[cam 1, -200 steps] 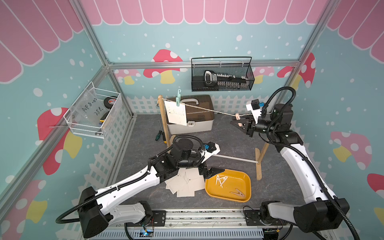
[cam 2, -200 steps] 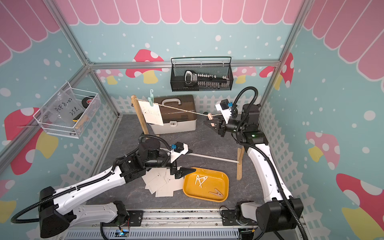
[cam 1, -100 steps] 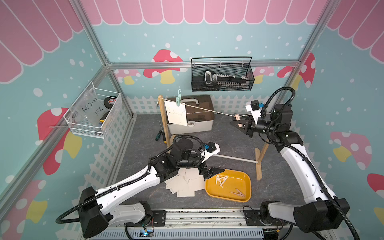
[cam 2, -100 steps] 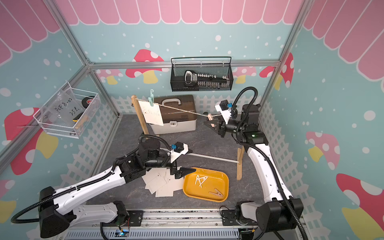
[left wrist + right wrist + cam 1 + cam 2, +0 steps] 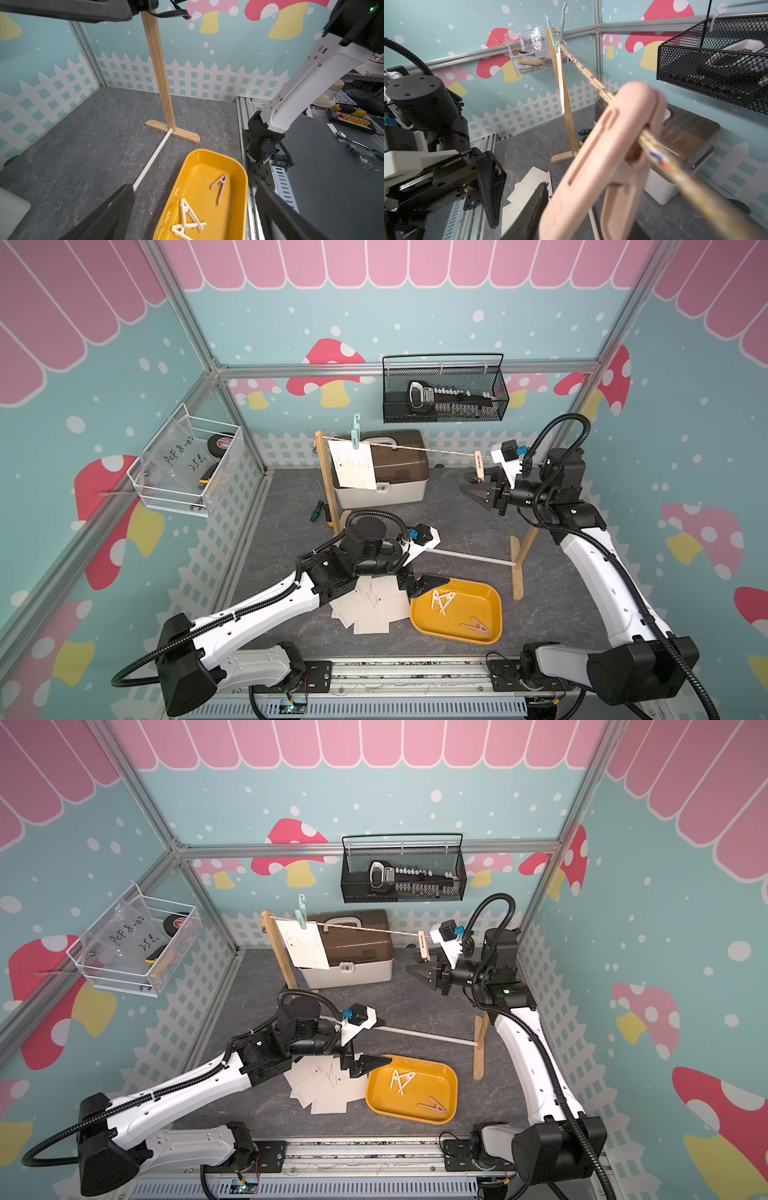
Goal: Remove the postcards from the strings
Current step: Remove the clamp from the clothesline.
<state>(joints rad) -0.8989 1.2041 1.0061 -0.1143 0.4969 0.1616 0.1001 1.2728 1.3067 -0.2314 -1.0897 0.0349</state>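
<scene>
One postcard (image 5: 353, 464) (image 5: 305, 946) hangs from the string (image 5: 424, 450) near the left wooden post, held by a green clothespin (image 5: 355, 435). Several postcards (image 5: 370, 608) (image 5: 525, 187) lie in a pile on the table. A pink clothespin (image 5: 478, 466) (image 5: 602, 155) is clipped on the string near the right post. My right gripper (image 5: 471, 489) is open just below it. Its fingers (image 5: 533, 207) flank the pin's legs; I cannot tell whether they touch. My left gripper (image 5: 432, 583) (image 5: 193, 185) is open and holds nothing, high over the yellow tray's left edge.
The yellow tray (image 5: 490, 605) (image 5: 245, 176) holds loose cream clothespins (image 5: 442, 599). A white rod (image 5: 469, 558) joins the posts' feet. A brown-lidded box (image 5: 399, 472) stands behind the string and a screwdriver (image 5: 318, 512) lies near the left post. A black mesh basket (image 5: 444, 389) and a white wire basket (image 5: 187, 472) hang on the walls.
My right gripper's fingers have parted wider at the pink clothespin. Both arms have otherwise stayed in place, and the hanging postcard has not moved.
</scene>
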